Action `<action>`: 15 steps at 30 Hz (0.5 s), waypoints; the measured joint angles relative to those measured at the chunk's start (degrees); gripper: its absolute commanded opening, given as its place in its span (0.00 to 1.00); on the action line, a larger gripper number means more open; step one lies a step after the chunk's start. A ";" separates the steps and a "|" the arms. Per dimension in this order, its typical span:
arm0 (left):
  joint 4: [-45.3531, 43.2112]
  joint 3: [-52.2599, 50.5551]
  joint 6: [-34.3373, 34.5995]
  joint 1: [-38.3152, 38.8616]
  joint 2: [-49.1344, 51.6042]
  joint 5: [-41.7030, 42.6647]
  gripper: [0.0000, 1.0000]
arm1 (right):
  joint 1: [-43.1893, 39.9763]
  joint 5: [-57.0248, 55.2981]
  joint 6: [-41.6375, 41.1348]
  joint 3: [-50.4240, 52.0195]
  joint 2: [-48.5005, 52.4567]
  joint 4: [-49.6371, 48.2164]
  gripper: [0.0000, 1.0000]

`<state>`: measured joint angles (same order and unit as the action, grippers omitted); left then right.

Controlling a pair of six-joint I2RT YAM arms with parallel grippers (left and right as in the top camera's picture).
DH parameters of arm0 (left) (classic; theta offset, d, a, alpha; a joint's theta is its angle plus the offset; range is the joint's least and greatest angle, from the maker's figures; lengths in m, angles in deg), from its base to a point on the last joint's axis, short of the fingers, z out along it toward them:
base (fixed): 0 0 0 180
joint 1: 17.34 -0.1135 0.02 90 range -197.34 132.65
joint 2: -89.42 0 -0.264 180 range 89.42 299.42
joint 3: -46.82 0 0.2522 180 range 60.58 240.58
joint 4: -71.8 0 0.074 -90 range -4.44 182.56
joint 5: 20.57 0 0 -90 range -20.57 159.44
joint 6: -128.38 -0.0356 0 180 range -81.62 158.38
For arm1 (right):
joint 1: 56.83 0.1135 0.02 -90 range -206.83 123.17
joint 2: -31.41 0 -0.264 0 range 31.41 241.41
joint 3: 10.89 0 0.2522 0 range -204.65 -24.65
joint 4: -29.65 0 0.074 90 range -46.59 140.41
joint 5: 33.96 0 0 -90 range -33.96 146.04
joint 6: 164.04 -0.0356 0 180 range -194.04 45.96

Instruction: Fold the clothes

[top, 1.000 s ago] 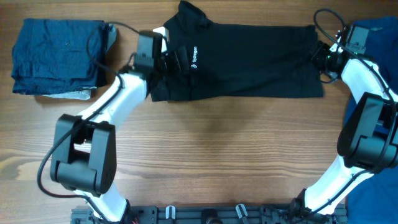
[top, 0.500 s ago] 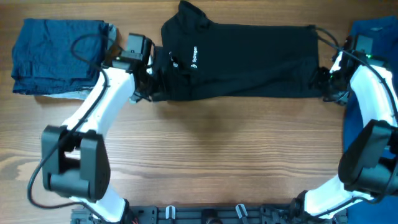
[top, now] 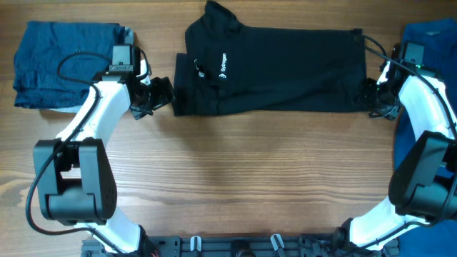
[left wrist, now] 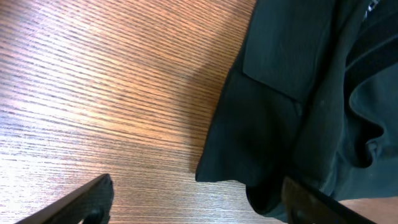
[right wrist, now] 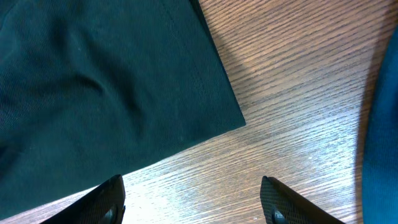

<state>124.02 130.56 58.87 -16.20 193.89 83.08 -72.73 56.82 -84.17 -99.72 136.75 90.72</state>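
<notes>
The clothes, a black short-sleeved collared shirt (top: pixel 278 68) with a small white chest logo, lie flat across the far middle of the table. My left gripper (top: pixel 161 94) sits at the shirt's lower left corner, open. In the left wrist view the rumpled hem (left wrist: pixel 280 137) bulges toward the right finger (left wrist: pixel 317 202), and bare wood fills most of the gap of that gripper (left wrist: pixel 198 184). My right gripper (top: pixel 373 100) hovers open at the lower right corner. The right wrist view shows the shirt's corner (right wrist: pixel 124 93) just ahead of the gripper (right wrist: pixel 191 184), with only wood between its fingers.
A stack of dark blue folded garments (top: pixel 68 64) lies at the far left, with a pale cloth edge (top: pixel 93 109) under it. A royal blue garment (top: pixel 428 32) hangs at the right table edge, also in the right wrist view (right wrist: pixel 382 124). Wooden table (top: pixel 243 178) fills the front.
My left gripper has come off the shirt's chest and slid left and toward the front, to the lower left corner. The right gripper has moved along the right hem to the lower right corner.
</notes>
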 measured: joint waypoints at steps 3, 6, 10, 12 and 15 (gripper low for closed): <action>-4.17 -2.14 3.21 0.39 0.04 1.09 0.71 | 0.00 0.00 0.20 0.00 0.00 0.00 0.66; -10.01 -5.46 5.79 1.01 1.33 1.36 0.72 | 0.00 0.00 0.20 0.00 0.00 0.00 0.66; -12.98 -6.27 6.64 2.08 3.65 1.68 0.72 | 0.00 0.00 0.20 0.00 0.00 -0.09 0.66; -14.05 -6.27 6.67 3.78 3.76 1.55 0.71 | 0.00 0.00 0.20 0.04 0.00 -0.02 0.66; -14.36 -6.27 6.62 6.49 3.76 -0.90 0.58 | 0.00 0.00 0.20 0.04 0.00 -0.02 0.66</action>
<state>109.66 124.28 65.49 -9.71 197.65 82.19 -72.73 56.82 -83.97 -99.67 136.75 90.70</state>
